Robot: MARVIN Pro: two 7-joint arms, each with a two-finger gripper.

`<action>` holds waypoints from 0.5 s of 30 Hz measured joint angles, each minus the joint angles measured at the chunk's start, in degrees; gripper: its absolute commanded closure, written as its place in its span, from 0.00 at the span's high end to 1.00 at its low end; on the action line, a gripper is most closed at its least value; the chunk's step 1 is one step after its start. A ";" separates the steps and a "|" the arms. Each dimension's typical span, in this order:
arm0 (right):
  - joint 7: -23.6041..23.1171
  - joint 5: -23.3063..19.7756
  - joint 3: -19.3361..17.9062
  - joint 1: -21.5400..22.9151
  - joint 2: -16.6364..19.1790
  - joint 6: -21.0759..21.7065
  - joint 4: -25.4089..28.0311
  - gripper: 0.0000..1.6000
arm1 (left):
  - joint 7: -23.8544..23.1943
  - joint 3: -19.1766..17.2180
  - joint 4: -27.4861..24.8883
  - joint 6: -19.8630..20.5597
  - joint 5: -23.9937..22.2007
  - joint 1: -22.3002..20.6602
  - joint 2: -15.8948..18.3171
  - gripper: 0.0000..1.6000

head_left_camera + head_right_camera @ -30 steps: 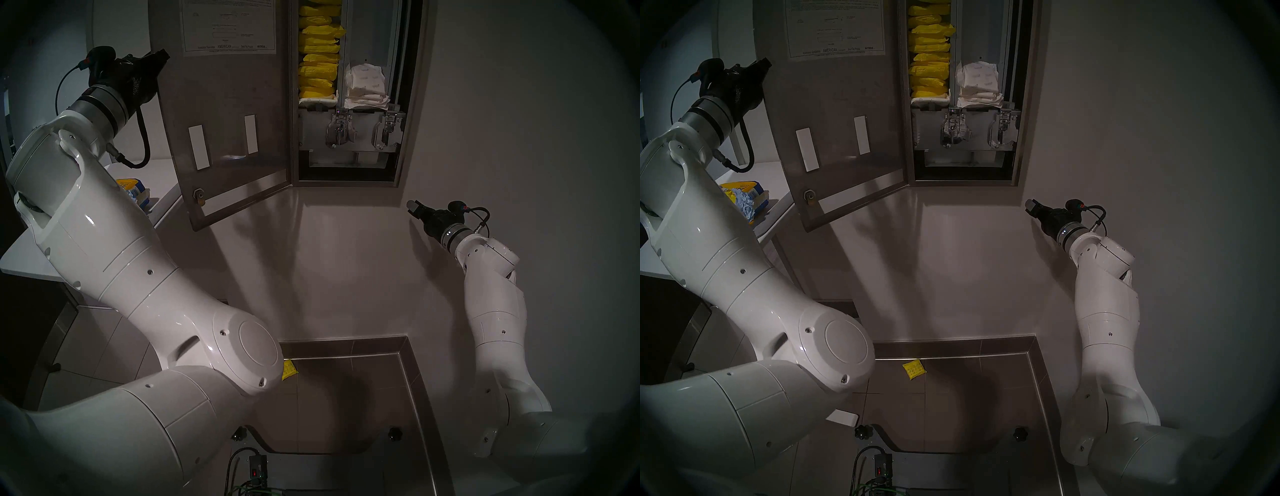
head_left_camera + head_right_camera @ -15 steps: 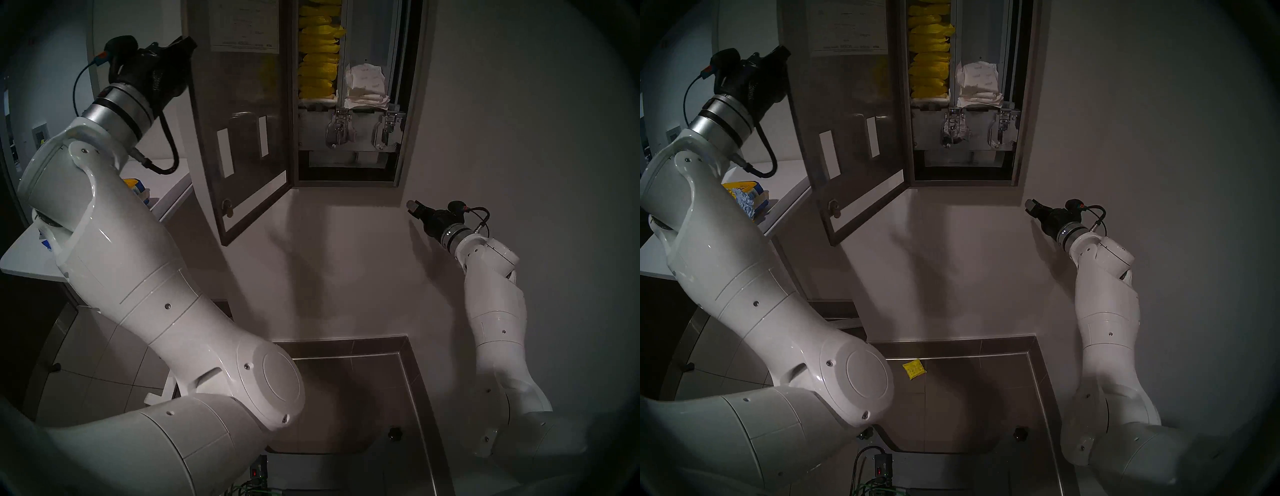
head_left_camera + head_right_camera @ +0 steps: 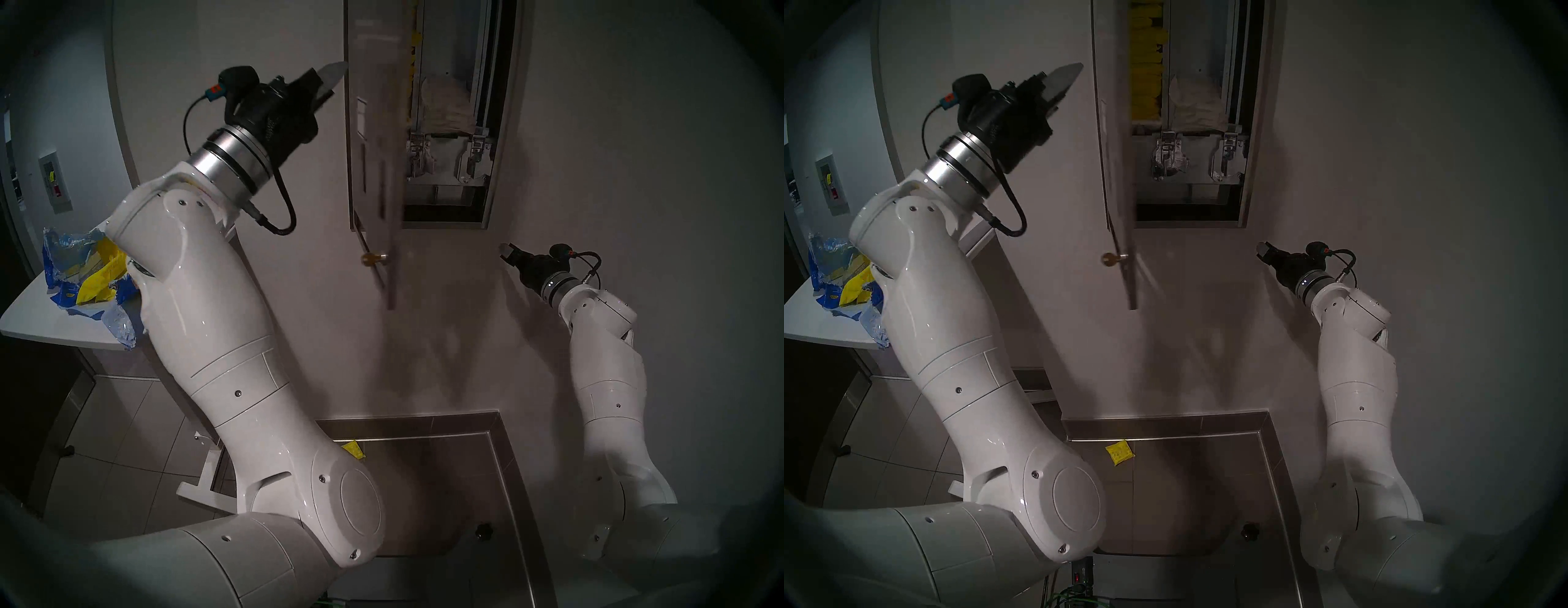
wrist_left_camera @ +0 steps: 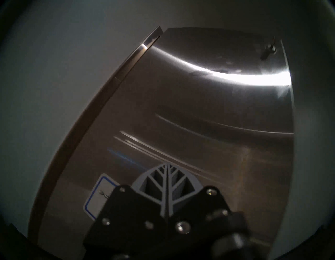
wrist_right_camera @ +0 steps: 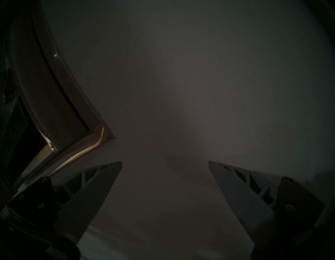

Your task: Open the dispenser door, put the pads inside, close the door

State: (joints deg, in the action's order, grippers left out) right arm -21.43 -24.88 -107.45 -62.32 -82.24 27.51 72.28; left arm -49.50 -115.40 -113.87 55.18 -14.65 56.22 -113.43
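The tall brushed-steel dispenser door (image 3: pixel 373 140) stands half-swung, nearly edge-on to me, blurred, its free edge sticking out from the wall cabinet. A small brass key (image 3: pixel 373 257) pokes out of the lock near its lower end. The left gripper (image 3: pixel 333 78) is up beside the door's outer face, its two grey ribbed fingers pressed flat together with nothing between them; from the left wrist camera the tips sit over the steel right by the blue-bordered white label (image 4: pixel 98 195), though I cannot tell whether they actually touch the panel.

Behind the door, the stack of bright yellow plastic-wrapped pads (image 3: pixel 1144 76) fills the left column of the cabinet, and a pile of white wrapped pads (image 3: pixel 1193 106) sits in the right column above two chrome latches (image 3: pixel 1168 155). One more yellow packet (image 3: pixel 1120 453) lies on the dark tiled floor (image 3: pixel 1187 488) by the wall base.

The right gripper (image 3: pixel 508 250) hangs low and to the right of the cabinet, close to the pale wall, fingers spread apart and empty.

On the white tabletop (image 3: pixel 38 327) at far left lies a torn blue-and-yellow plastic bag (image 3: pixel 85 276), partly behind the left arm
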 measured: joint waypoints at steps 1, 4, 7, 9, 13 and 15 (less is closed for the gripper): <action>0.00 0.00 0.00 0.00 0.00 0.00 0.02 1.00 | 0.00 0.03 0.08 0.00 -0.30 0.13 0.06 0.00; 0.00 -0.06 0.02 0.00 0.01 -0.03 0.27 1.00 | 0.00 0.31 0.60 0.00 -3.29 1.31 1.26 0.00; 0.00 -0.09 0.03 -0.01 0.01 -0.07 0.49 1.00 | 0.00 0.77 0.77 0.00 -4.17 2.11 2.74 0.00; 0.02 -0.10 0.03 -0.02 0.01 -0.10 0.69 1.00 | 0.00 1.06 0.79 0.00 -4.07 2.71 3.91 0.00; 0.09 -0.12 0.03 -0.05 0.00 -0.17 1.14 1.00 | 0.00 1.83 0.87 0.00 -2.32 3.97 6.40 0.00; 0.13 -0.13 0.03 -0.06 -0.02 -0.21 1.35 1.00 | 0.08 2.64 0.86 -0.02 -0.69 4.76 7.88 0.00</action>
State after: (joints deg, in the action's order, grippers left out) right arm -21.30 -25.01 -107.42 -62.38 -82.26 27.31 73.63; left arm -49.41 -112.76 -113.01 55.16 -15.34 60.98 -105.55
